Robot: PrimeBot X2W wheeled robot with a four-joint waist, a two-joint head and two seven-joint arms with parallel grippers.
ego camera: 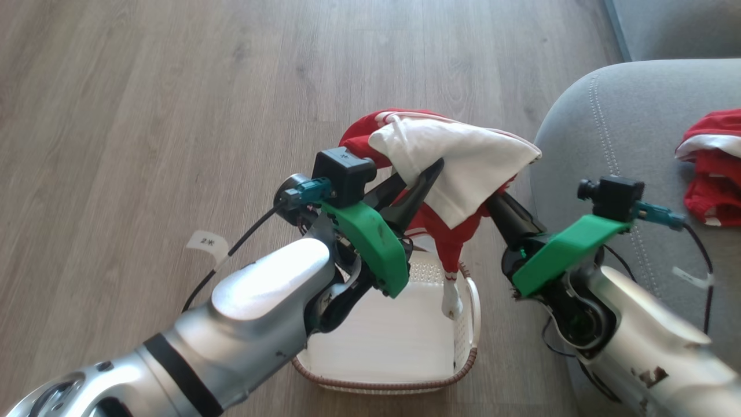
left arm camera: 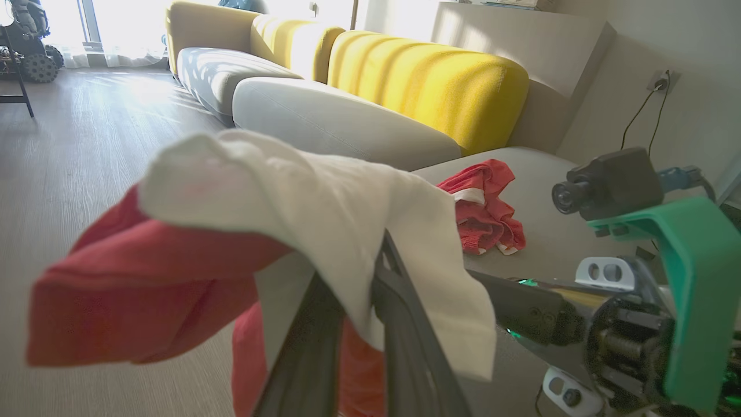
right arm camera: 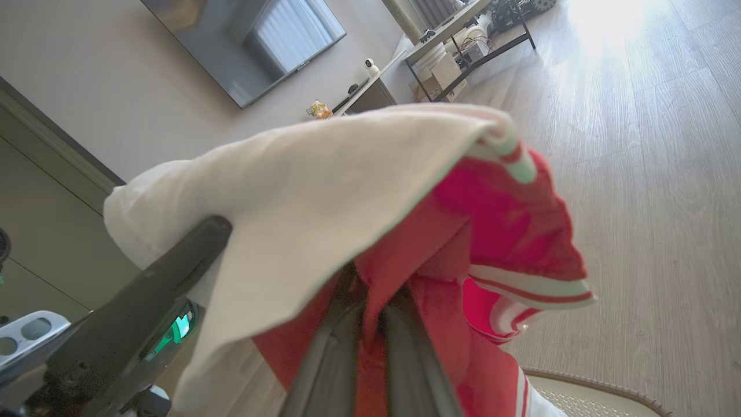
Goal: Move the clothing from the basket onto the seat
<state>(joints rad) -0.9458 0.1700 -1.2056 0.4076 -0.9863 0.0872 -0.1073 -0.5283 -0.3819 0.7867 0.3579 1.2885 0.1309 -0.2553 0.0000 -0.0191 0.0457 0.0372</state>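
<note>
**Garment held over basket, both grippers engaged**

The basket stands on the wood floor, just beside the rounded edge of the seat. Open floor lies to the left and ahead. The garment is held above the basket, its striped tail hanging over the right side. The left gripper has its jaws pinching the white panel. The right gripper has its jaws clenched on red fabric. Both forearms angle up and inward. Farther right, a second garment lies on the seat.
</note>
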